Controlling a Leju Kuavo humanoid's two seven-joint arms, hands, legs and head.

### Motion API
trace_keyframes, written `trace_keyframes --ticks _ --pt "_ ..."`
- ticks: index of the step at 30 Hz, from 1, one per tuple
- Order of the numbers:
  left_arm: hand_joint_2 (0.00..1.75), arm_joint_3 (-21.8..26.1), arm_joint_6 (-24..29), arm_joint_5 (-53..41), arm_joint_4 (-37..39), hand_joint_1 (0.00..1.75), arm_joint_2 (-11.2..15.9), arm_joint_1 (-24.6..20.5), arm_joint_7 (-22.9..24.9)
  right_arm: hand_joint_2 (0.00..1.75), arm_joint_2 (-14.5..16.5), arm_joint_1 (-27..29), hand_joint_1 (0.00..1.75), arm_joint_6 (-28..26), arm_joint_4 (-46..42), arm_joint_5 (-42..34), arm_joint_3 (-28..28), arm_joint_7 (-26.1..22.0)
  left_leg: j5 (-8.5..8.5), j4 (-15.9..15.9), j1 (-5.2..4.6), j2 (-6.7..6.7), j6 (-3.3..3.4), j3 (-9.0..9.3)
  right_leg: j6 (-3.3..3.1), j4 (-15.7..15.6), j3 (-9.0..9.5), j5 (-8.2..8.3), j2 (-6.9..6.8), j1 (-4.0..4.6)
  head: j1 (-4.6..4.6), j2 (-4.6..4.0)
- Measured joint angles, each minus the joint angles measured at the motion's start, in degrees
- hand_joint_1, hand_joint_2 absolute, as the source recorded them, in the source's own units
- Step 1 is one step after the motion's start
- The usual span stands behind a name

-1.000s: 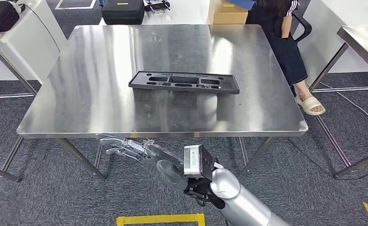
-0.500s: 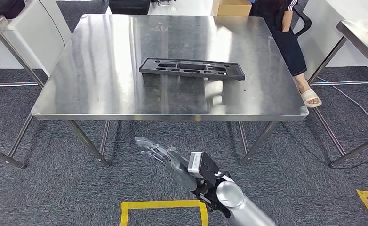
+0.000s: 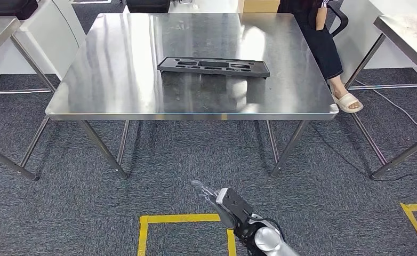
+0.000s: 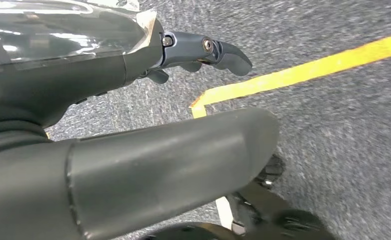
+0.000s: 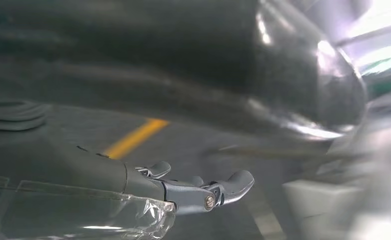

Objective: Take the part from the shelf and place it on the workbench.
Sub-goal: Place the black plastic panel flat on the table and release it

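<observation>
On the steel workbench, black part, right hand low, fingers apart, empty.

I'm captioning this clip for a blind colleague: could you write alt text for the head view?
A black moulded part lies flat on a shiny steel workbench, seen from above and some way back across grey carpet. The robot's right hand hangs low, holding nothing, above yellow floor tape; a seated person is at the bench's far right corner.

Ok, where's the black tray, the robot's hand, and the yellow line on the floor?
black tray (image 3: 213,67): head view, on its top face, between the cut-outs.
right hand (image 3: 215,200): head view, middle of the hand, above the carpet.
yellow line (image 3: 179,218): head view, on the tape strip beside the hand.
</observation>
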Motion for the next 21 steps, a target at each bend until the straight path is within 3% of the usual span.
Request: trace_keyframes --ticks 2,4,5,7,9,10,11,12,14,16,17,19,20,21 --pt "0.00 0.0 -0.1 -0.1 0.0 0.00 0.1 -0.1 0.4 0.00 -0.2 1.2 0.00 -2.2 6.8 0.5 -1.8 0.8 -1.10 -3.2 -0.48 -0.35 0.77 1.65 0.89 0.4 -0.66 0.66 -0.11 0.21 0.04 0.01" --pt "0.00 0.0 0.0 -0.4 0.0 0.00 0.2 0.0 0.9 0.00 -0.5 2.7 0.00 -4.3 13.9 1.0 -3.6 2.5 -0.45 -3.4 -0.74 -0.26 2.25 0.80 1.78 0.4 -0.94 1.07 -0.11 0.10 0.08 0.01" --pt "0.00 0.0 0.0 -0.6 0.0 0.00 0.2 0.0 1.3 0.00 -0.7 3.5 0.00 -5.4 17.2 1.4 -4.4 3.5 0.09 -3.6 -0.79 -0.11 3.07 0.27 1.88 1.0 -1.42 0.28 0.02 0.00 0.10 0.01" --pt "0.00 -0.1 0.1 -1.1 0.0 0.00 0.3 0.0 1.7 0.00 -1.2 5.1 0.00 -6.8 23.2 2.8 -5.3 5.3 1.26 -3.7 -0.75 0.19 4.32 -1.07 1.40 5.2 -3.13 -3.87 0.37 -0.16 0.26 0.01" --pt "0.00 -0.3 0.1 -1.6 0.0 0.00 0.4 -0.1 2.2 0.00 -1.7 6.7 0.00 -7.2 28.3 5.1 -5.4 6.9 2.53 -3.6 -0.84 0.26 4.70 -2.62 1.06 12.3 -4.92 -8.55 0.63 -0.17 0.42 0.00" --pt "0.00 -0.4 0.2 -1.8 0.0 0.00 0.4 -0.1 2.5 0.00 -2.1 7.5 0.00 -7.2 30.5 6.3 -5.3 7.7 3.21 -3.6 -0.88 0.32 4.66 -3.47 1.37 15.1 -5.09 -9.51 0.71 -0.21 0.41 0.00" --pt "0.00 -0.6 0.2 -1.9 0.0 0.00 0.4 -0.1 2.7 0.00 -2.5 8.3 0.00 -7.1 32.5 7.2 -5.0 8.5 3.91 -3.6 -0.90 0.39 4.57 -4.33 1.95 16.5 -4.46 -9.40 0.74 -0.26 0.42 0.00" --pt "0.00 -0.7 0.3 -2.0 0.0 0.00 0.4 -0.1 2.8 0.00 -2.9 9.0 0.00 -6.9 34.3 7.7 -4.8 9.5 4.55 -3.5 -0.88 0.47 4.41 -5.20 2.66 15.6 -2.72 -8.30 0.74 -0.34 0.41 0.01" --pt "0.00 -0.9 0.3 -2.0 0.0 0.00 0.5 -0.2 2.9 0.00 -3.5 10.1 0.00 -6.5 37.2 7.1 -4.5 11.9 5.73 -3.5 -0.79 0.58 3.89 -6.48 3.47 8.7 3.21 -6.45 0.74 -0.50 0.43 0.01" --pt "0.00 -0.9 0.4 -1.9 0.0 0.00 0.5 -0.3 2.8 0.00 -3.7 10.7 0.00 -6.3 39.2 5.7 -4.6 14.2 6.56 -3.4 -0.84 0.61 3.29 -7.07 2.99 1.2 8.53 -7.28 0.81 -0.30 0.40 0.01" --pt "0.00 -1.0 0.5 -1.8 0.0 0.00 0.6 -0.3 2.8 0.00 -3.7 11.1 0.00 -6.3 40.2 4.8 -4.7 15.4 6.96 -3.5 -0.90 0.67 2.97 -7.08 2.52 -0.8 9.58 -7.97 0.87 -0.09 0.36 0.01" --pt "0.00 -1.0 0.8 -1.5 0.0 0.00 0.6 -0.3 2.8 0.00 -3.6 12.1 0.00 -6.5 42.2 2.8 -5.1 17.8 7.92 -3.9 -0.91 0.78 2.28 -6.97 1.55 -2.0 9.92 -8.24 0.98 0.37 0.25 0.01" --pt "0.00 -1.0 0.9 -1.4 0.0 0.00 0.7 -0.3 2.8 0.00 -3.4 12.7 0.00 -6.7 43.1 1.7 -5.5 19.0 8.17 -4.0 -0.81 0.78 1.95 -6.93 1.04 -1.9 9.46 -7.84 0.91 0.14 0.24 0.01" --pt "0.00 -1.1 1.0 -1.3 0.0 0.00 0.7 -0.2 2.8 0.00 -3.2 13.3 0.00 -7.0 43.9 0.7 -6.1 20.1 7.42 -3.7 -0.71 0.72 1.68 -7.12 0.45 -1.8 9.06 -7.36 0.81 -0.03 0.19 0.01"
